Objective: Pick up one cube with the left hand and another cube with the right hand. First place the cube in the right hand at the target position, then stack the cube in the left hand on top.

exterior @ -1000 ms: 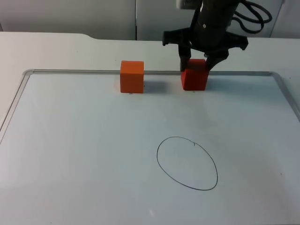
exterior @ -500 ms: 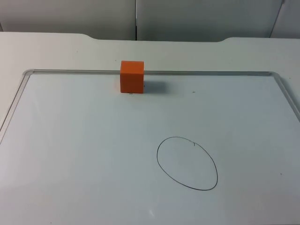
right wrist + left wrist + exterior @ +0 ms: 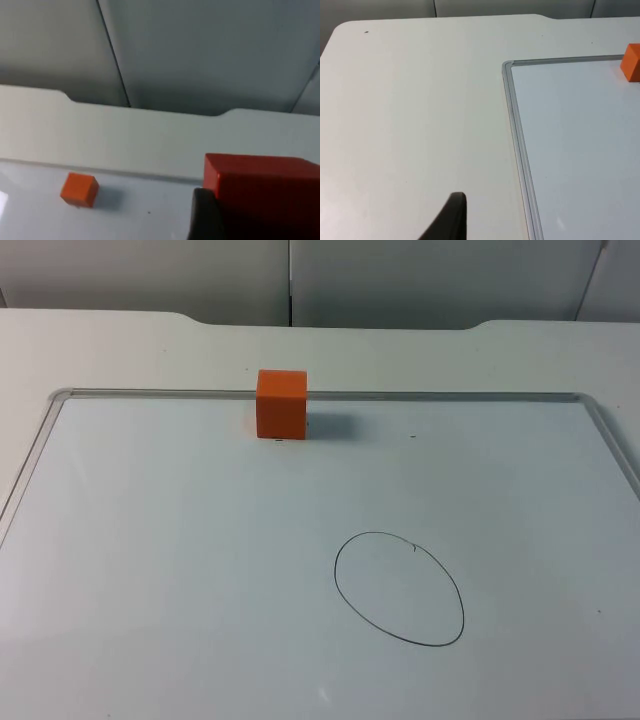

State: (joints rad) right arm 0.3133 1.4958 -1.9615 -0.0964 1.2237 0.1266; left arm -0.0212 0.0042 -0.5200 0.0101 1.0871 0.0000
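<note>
**One cube on the board**

I am looking down on an orange cube (image 3: pixel 281 404) that is sitting at the far edge of the whiteboard (image 3: pixel 150 570), touching its frame. A drawn oval (image 3: pixel 400 588) is lying well apart from it, nearer and to the right.

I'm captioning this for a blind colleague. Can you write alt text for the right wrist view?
The right gripper holds a red cube close to the camera, lifted above a whiteboard. Farther off, an orange cube sits on the board near its far edge, with white table and grey partition wall behind.
</note>
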